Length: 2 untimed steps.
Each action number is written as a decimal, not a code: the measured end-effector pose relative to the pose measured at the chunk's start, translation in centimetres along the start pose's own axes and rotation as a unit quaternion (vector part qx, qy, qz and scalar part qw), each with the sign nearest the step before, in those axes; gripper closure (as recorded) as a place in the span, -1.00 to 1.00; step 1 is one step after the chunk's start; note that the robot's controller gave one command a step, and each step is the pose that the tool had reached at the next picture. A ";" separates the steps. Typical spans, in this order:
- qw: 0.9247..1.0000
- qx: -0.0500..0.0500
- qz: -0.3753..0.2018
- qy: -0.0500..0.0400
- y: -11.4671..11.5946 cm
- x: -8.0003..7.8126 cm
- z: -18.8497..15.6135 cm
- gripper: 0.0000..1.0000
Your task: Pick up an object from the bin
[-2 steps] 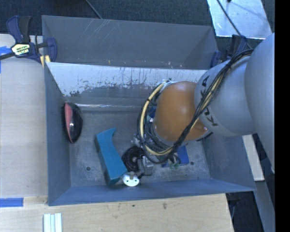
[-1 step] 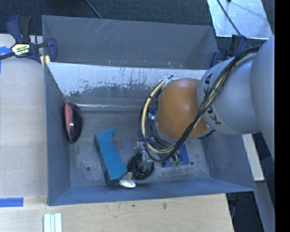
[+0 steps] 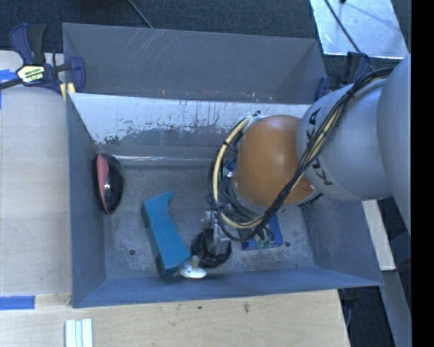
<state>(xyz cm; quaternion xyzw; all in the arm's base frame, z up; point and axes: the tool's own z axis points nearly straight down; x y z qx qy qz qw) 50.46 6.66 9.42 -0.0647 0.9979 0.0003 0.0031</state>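
The gripper (image 3: 217,236) is low in the bin (image 3: 195,71), near the middle of the floor and close to the front wall. How far it is open, and whether it has hold of anything, cannot be told (cables and its own dark body crowd that spot). It is directly above a black round thing (image 3: 208,256), touching or nearly touching its top edge. A small white piece (image 3: 194,272) lies just beside that black thing, on its front-left side, against the foot of the front wall.

To the left lies a blue block (image 3: 165,236), long and set at a slant, its lower end next to the white piece. A flat blue thing (image 3: 273,236) lies to the right of the gripper, partly under the wrist. Well apart, by the left wall, lies a dark oval thing with a red stripe (image 3: 107,183).

Above the gripper sits the orange cover (image 3: 269,161), with yellow and black cables (image 3: 220,165) looped round it, and the grey arm (image 3: 362,143) comes in from the right.
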 end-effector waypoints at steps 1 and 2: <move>1.000 0.000 0.000 0.005 0.0 0.2 -0.9 1.00; 1.000 0.000 0.000 0.006 0.0 0.3 -3.0 1.00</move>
